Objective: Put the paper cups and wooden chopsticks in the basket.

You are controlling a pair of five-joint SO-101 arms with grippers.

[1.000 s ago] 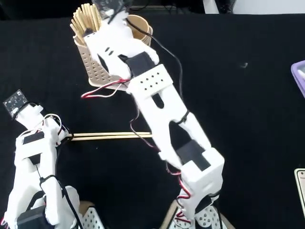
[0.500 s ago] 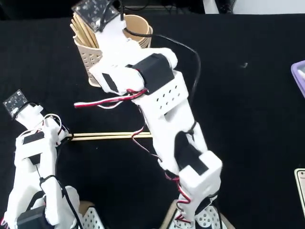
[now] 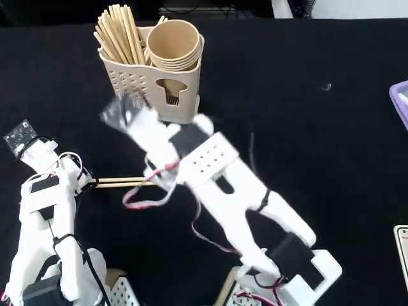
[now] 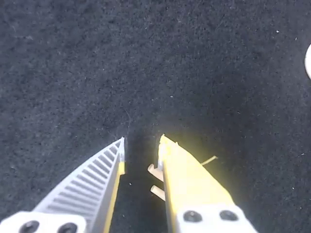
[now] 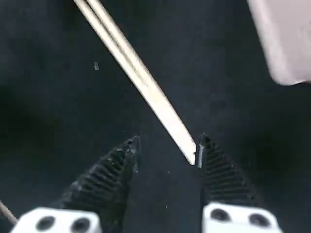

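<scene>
Upright in the beige basket [image 3: 137, 89] at the far table edge: stacked paper cups [image 3: 173, 41] and bundled wooden chopsticks [image 3: 118, 32]. Flat on the black cloth [image 3: 319, 159]: a loose chopstick pair [image 3: 118, 182], one end between the narrowly parted left gripper [image 4: 141, 145]. Right gripper [image 5: 167, 145] spread apart, the pair's other end at one fingertip.

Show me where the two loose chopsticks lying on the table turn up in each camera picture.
High view: loose chopsticks lie flat, lower left of centre, beside the left gripper.
Left wrist view: their ends poke between that gripper's fingers.
Right wrist view: they slant off from the right gripper.
Shared landmark: the black table.
</scene>
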